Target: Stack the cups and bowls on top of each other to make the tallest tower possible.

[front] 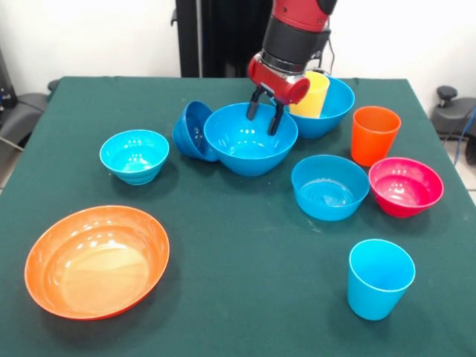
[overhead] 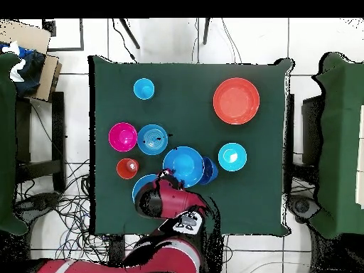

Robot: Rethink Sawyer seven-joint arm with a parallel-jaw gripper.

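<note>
My gripper (front: 265,117) hangs open at the far rim of a large blue bowl (front: 249,141) (overhead: 183,165), its dark fingers (front: 277,119) spread apart with both tips dipping inside. A small dark blue bowl (front: 192,130) leans tilted against that bowl's left side. Just behind, a yellow cup (front: 311,94) stands in a second large blue bowl (front: 335,108). Spread over the table are an orange cup (front: 374,134), a magenta bowl (front: 405,186), a medium light blue bowl (front: 329,187), a light blue cup (front: 379,279), a cyan bowl (front: 134,155) and a wide orange bowl (front: 97,260).
Everything rests on a dark green cloth table (front: 245,297). In the overhead view the arm (overhead: 167,202) covers part of the second large bowl (overhead: 144,186). Chairs and cables surround the table.
</note>
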